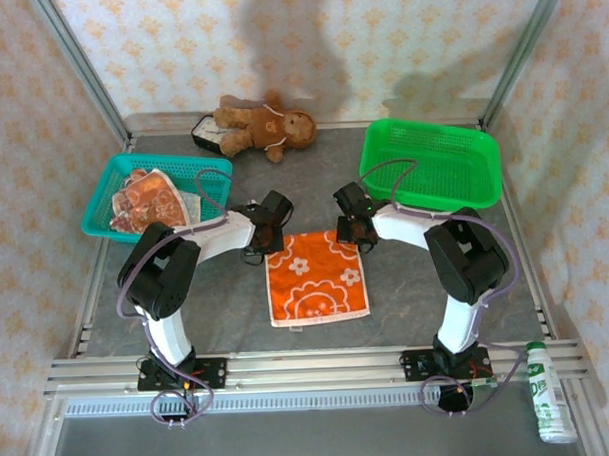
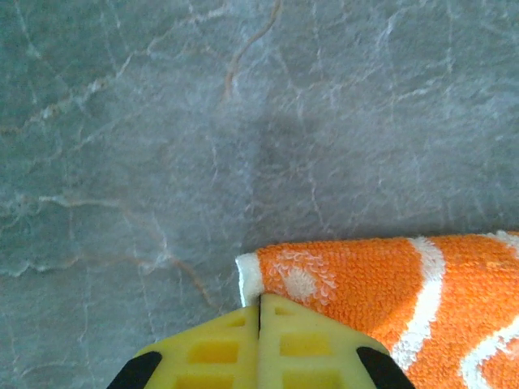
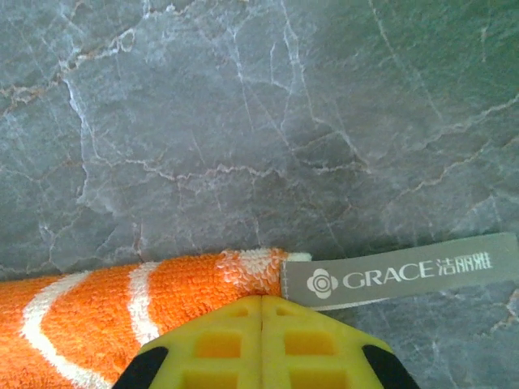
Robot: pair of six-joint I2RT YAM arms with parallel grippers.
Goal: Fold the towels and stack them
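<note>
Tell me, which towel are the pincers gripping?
The orange towel with white flowers, spread on the table: left pincer and right pincer pinch its far corners. The other towels lie in the teal basket.

- A brown teddy bear (image 1: 266,127) lies on its back at the far edge of the table, partly over a small dark object (image 1: 205,132).
- A teal mesh basket (image 1: 101,195) sits at the far left.
- A green mesh basket (image 1: 437,158) sits at the far right.
- The table (image 1: 416,279) is grey and marble-veined.
- A white bottle with a green label (image 1: 548,392) lies beside the near right rail.
</note>
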